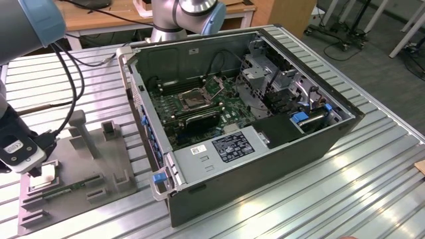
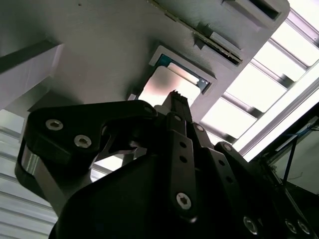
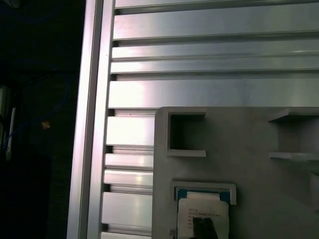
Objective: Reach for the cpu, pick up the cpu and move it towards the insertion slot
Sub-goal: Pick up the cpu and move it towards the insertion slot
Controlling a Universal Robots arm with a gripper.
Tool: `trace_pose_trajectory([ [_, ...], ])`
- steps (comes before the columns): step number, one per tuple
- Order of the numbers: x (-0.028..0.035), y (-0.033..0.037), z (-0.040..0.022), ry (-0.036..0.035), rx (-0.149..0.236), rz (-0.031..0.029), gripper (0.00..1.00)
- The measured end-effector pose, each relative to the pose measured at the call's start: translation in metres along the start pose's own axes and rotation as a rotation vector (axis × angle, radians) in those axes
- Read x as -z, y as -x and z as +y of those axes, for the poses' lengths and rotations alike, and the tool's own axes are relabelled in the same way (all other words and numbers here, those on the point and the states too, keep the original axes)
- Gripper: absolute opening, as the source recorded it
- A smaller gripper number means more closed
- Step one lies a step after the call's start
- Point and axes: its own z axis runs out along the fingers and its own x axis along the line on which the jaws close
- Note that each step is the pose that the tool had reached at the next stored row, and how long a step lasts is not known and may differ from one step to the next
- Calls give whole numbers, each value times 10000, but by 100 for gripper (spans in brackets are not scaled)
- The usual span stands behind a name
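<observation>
The cpu (image 1: 44,180), a small pale square chip, lies flat in a recess of the grey holder plate (image 1: 113,164) at the exterior view's left. In both wrist views the cpu (image 2: 167,87) (image 3: 202,211) still sits inside its recess frame. My gripper (image 1: 37,171) hangs straight over the chip, very close to its top; its dark tip (image 2: 175,95) (image 3: 204,228) overlaps the chip's surface. The insertion slot (image 1: 194,99), a shiny square frame with a dark centre, sits on the motherboard inside the open computer case (image 1: 265,164), far from the gripper.
The holder plate carries upright grey posts (image 1: 79,132) and a green memory stick (image 1: 69,188) beside the chip. The case's side wall (image 1: 143,124) stands between plate and motherboard. Black cables (image 1: 69,74) hang from the arm. Ribbed metal tabletop (image 1: 371,189) surrounds everything.
</observation>
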Motion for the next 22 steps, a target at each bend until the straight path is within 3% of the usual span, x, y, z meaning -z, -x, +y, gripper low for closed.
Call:
trace_pose_trajectory([
  [4,-33,-3,-2,-1,0,1,11],
  [11,-46,-3,-3,48,0,-8,11],
  [22,-65,-3,-6,52,0,-8,11],
])
